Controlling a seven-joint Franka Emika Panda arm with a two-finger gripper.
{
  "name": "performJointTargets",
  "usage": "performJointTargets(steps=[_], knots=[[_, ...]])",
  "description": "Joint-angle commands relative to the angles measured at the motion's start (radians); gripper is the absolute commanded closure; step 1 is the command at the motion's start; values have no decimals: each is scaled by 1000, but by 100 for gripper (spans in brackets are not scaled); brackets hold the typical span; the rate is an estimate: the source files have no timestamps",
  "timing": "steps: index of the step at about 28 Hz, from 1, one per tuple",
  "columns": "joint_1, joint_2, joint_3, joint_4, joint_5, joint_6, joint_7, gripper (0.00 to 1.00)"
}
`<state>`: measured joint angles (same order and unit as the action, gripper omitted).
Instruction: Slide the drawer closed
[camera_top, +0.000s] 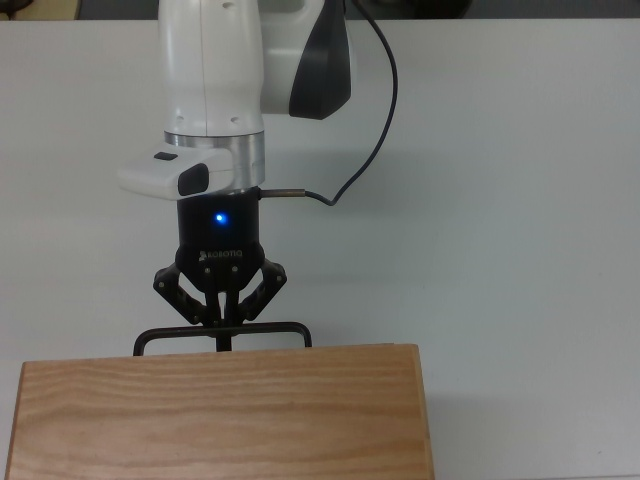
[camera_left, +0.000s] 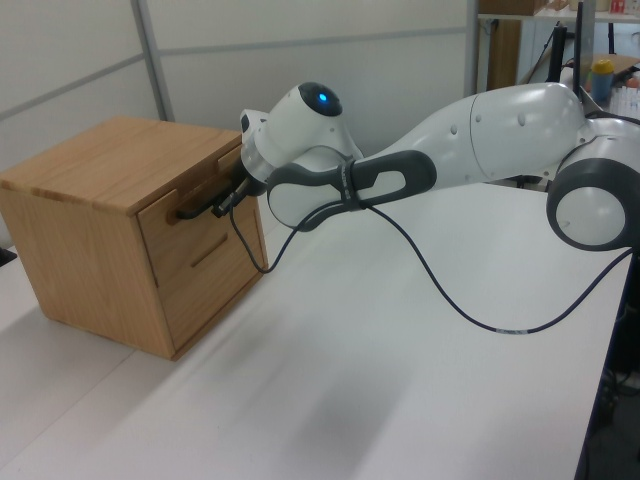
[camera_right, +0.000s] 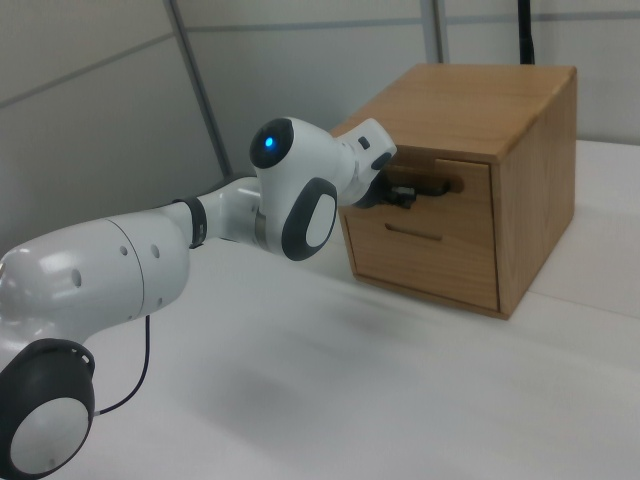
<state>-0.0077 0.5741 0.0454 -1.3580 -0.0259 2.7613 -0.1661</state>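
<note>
The drawer (camera_left: 185, 205) sat flush in the cabinet (camera_left: 95, 165), so closing appeared complete. The claw (camera_top: 222, 322) was shut against the black handle (camera_top: 222, 333) at its middle. Next step, by judgement: spread the fingers and retract straight back.

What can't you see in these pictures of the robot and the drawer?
- Inside the drawer: hidden in all views, pushed into the cabinet.
- Drawer front, top view: covered by the cabinet top; only the handle shows.
- The hand, right view: partly hidden behind the arm.
</note>
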Motion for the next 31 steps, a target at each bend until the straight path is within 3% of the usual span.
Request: performJointTargets(steps=[1, 4, 21, 31], knots=[[8, 3, -6, 7, 14, 46, -29, 100], [8, -10, -6, 7, 18, 11, -29, 100], [2, -252, -7, 17, 20, -720, -29, 100], [2, -339, -9, 17, 21, -991, -18, 100]])
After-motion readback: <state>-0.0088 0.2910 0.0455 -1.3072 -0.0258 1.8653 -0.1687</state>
